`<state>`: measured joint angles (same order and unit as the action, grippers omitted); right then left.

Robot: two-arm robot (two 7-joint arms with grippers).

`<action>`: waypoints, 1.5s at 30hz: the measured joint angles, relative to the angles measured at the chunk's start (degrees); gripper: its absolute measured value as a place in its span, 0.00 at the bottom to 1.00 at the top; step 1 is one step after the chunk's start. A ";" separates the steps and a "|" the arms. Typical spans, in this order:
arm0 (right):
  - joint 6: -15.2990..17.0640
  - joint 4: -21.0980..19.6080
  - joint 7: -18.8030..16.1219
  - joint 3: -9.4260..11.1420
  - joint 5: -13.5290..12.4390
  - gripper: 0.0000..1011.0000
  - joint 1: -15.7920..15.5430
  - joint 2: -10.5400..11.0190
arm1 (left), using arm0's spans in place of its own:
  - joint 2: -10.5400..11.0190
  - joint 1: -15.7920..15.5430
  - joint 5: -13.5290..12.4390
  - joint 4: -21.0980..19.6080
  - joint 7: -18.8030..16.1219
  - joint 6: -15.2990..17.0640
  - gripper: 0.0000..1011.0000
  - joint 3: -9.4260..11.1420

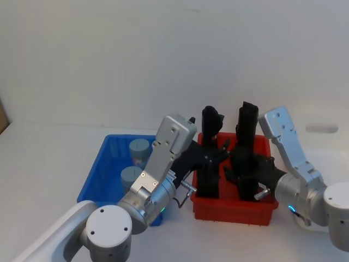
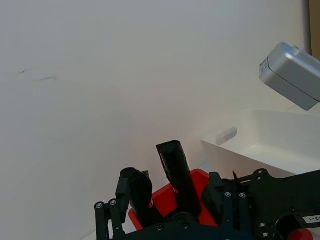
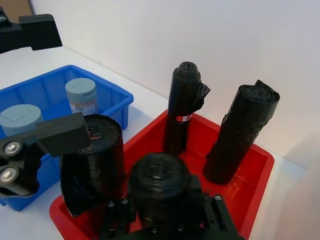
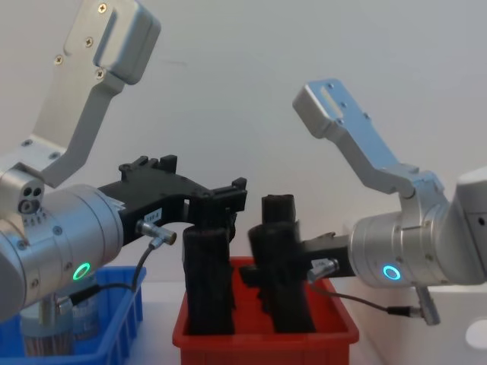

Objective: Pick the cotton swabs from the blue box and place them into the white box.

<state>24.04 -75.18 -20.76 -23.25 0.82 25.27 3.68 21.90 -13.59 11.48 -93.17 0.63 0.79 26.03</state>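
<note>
Two cotton swabs tubs (image 1: 140, 147) (image 1: 131, 176) with grey-blue lids stand in the blue box (image 1: 95, 180) at the left; the right wrist view shows these tubs (image 3: 81, 95) (image 3: 20, 119) too. The white box (image 2: 280, 145) sits to the right of the red bin, and its handle cut-out (image 1: 322, 129) shows faintly. My left gripper (image 1: 210, 155) hovers open over the red bin, one finger (image 3: 60, 134) beside a black roll, holding nothing. Over the same bin, my right gripper (image 1: 245, 169) sits against a tall black roll (image 1: 246, 136).
A red bin (image 1: 232, 210) in the middle holds several upright black rolls (image 3: 182, 107) (image 3: 240, 132), right under both grippers. It stands between the blue box and the white box. Bare table lies to the far left and in front.
</note>
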 joint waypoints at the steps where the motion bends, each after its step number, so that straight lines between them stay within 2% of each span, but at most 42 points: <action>1: 0.02 0.04 0.05 -0.03 -0.02 0.63 0.02 -0.03 | 0.00 0.00 0.00 0.00 0.00 0.00 0.99 0.00; 4: 0.14 0.25 0.44 -0.14 -0.15 0.51 0.10 -0.24 | 0.00 0.00 0.00 0.00 0.00 0.00 0.99 0.00; 8: 0.23 0.37 0.68 -0.22 -0.21 0.45 0.15 -0.37 | 0.00 0.00 0.00 0.00 0.00 0.00 0.99 0.00; 19: 0.26 0.51 1.04 -0.31 -0.34 0.41 0.23 -0.51 | 0.00 0.00 0.00 0.00 0.00 0.00 0.99 0.00; 26: -1.23 -1.11 1.58 0.34 -1.51 0.41 -0.06 -0.04 | 0.00 0.00 0.00 0.00 0.00 0.00 0.99 0.00; 35: -4.03 -5.44 3.25 2.32 -5.89 0.41 -0.48 0.96 | 0.00 0.00 0.00 0.00 0.00 0.00 0.99 0.00; 45: -7.30 -9.47 6.19 4.97 -9.50 0.41 -0.31 2.29 | 0.00 0.00 0.00 0.00 0.00 0.00 0.99 0.00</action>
<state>16.74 -84.65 -14.57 -18.27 -8.68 24.97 5.97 21.89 -13.59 11.48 -93.18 0.62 0.79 26.03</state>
